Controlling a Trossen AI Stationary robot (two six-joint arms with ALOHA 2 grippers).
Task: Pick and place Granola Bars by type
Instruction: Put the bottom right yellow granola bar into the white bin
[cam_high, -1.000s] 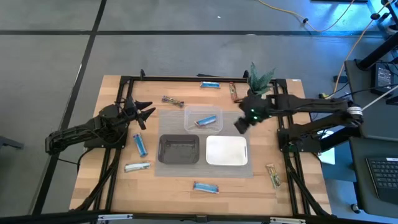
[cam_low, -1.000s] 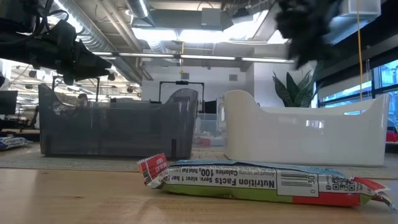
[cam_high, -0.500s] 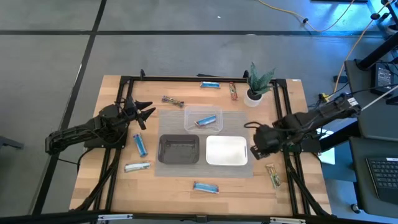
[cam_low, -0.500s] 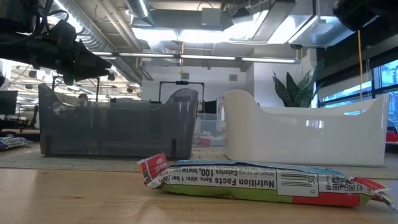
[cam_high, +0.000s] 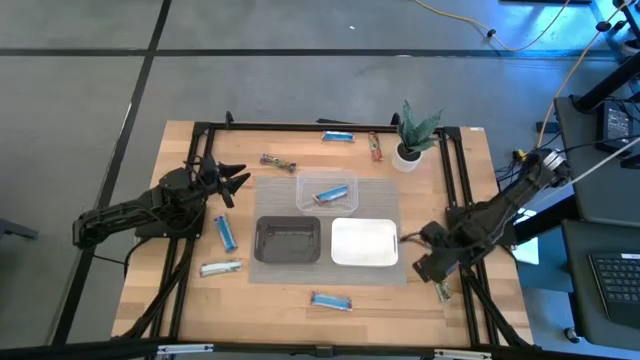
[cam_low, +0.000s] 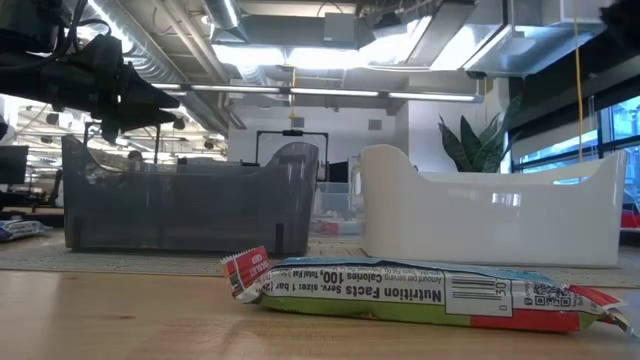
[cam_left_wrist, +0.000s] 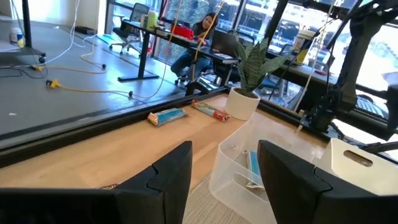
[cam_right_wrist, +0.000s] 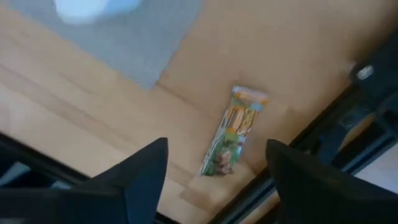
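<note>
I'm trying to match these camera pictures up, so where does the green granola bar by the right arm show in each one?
High view: green bar at the table's right edge, just under the right gripper.
Low view: not identifiable.
Left wrist view: not in it.
Right wrist view: mid-picture, between the open jaws.
Shared landmark: the white tray, whose corner shows there too.

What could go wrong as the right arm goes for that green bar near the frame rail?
1. The green bar lies close beside the black frame rail; the right gripper, jaws open above it, could strike the rail coming down.
2. The bar lies flat on the table, so the jaws may slide over its wrapper or push it under the rail.
</note>
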